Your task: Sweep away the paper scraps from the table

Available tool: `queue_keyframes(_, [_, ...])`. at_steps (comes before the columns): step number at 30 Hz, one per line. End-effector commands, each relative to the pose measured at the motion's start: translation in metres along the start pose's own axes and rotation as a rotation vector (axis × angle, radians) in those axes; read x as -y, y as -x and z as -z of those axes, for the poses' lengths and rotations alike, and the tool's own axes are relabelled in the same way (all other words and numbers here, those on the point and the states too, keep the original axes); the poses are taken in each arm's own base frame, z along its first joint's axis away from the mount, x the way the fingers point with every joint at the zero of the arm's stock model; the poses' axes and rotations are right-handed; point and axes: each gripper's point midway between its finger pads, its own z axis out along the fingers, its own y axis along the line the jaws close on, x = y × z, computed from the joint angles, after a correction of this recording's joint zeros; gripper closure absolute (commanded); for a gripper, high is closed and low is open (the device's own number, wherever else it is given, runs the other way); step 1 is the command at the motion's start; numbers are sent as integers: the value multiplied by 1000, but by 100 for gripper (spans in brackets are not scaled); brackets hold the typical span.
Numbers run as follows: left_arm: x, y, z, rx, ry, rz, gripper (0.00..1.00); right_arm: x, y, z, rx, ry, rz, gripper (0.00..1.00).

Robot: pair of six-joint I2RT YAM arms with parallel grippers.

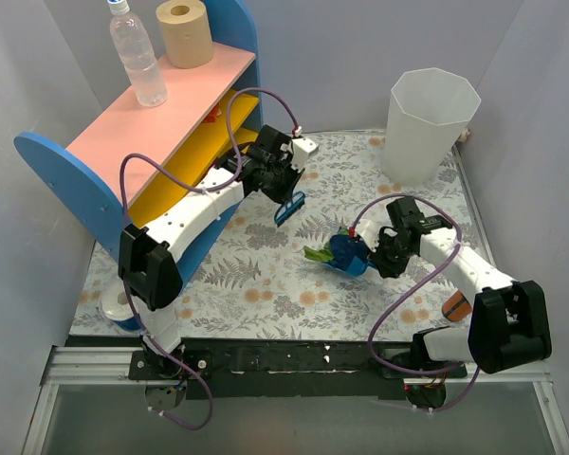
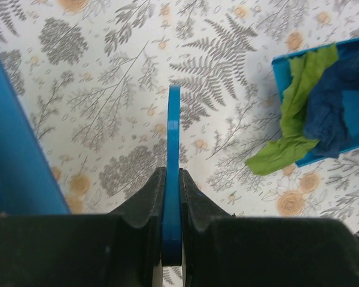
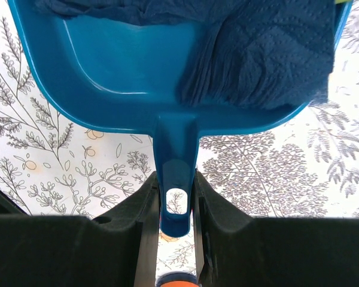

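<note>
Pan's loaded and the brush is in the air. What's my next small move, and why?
Probably bring the brush down and push the green scrap fully into the dustpan. It hangs over the front lip, while the navy scrap lies well inside. Lifting the dustpan toward the white bin now might drop it.

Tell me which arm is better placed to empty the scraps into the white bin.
Right. The right gripper grips the blue dustpan holding the green and navy paper scraps, and the white bin stands on that side. The left gripper holds only the hand brush.
</note>
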Motion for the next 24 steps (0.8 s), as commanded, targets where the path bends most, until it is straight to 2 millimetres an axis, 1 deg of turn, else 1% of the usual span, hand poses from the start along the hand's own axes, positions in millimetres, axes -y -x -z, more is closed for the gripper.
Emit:
queue_keyframes(1, [-23,2,55,64,147,-11,100,22,42,30,127,-79,-9,99])
queue_keyframes(2, [-31,-3,59,60,190,-6,100,26,49,36,147,-94,-16,99])
queue_keyframes(3, [-34,-14,58,36,210,-1,100,29,54,40,160,-103,-23,99])
queue_keyframes(4, [-36,-17,61,36,220,-5,100,36,64,51,190,-126,-41,99])
queue_keyframes(5, [-37,-17,68,46,225,-8,100,38,70,55,205,-125,-49,99])
queue_keyframes(6, [-37,-27,67,26,221,-13,100,40,74,60,217,-132,-60,99])
queue_keyframes(7, [-35,-30,67,21,212,-22,100,48,87,72,251,-157,-73,99])
queue_keyframes(8, [-33,-33,68,16,203,-23,100,52,92,76,264,-163,-85,99])
queue_keyframes(10, [-27,-44,63,-10,167,-16,100,64,105,91,300,-197,-103,99])
queue_keyframes(11, [-25,-48,62,-22,158,-16,100,76,120,106,341,-230,-119,99])
queue_keyframes(13, [-14,-55,56,-44,95,-14,100,92,129,122,372,-278,-167,99])
queue_keyframes(14, [-12,-59,55,-57,82,-16,100,105,145,140,418,-312,-188,99])
queue_keyframes(16, [-8,-66,50,-79,58,-14,100,127,153,160,454,-378,-257,99])
queue_keyframes(17, [-8,-67,49,-80,52,-12,100,140,165,176,491,-409,-276,99])
queue_keyframes(19, [-3,-69,48,-83,29,-10,100,161,169,197,530,-464,-372,99])
queue_keyframes(20, [-2,-70,48,-86,24,-6,100,172,170,197,533,-474,-410,99])
queue_keyframes(21, [-2,-71,47,-90,19,-6,100,184,175,219,580,-518,-452,99])
queue_keyframes(23, [1,-71,47,-90,7,-3,100,204,173,228,592,-562,-511,99])
queue_keyframes(24, [1,-71,47,-90,5,-3,100,216,171,245,618,-615,-543,99])
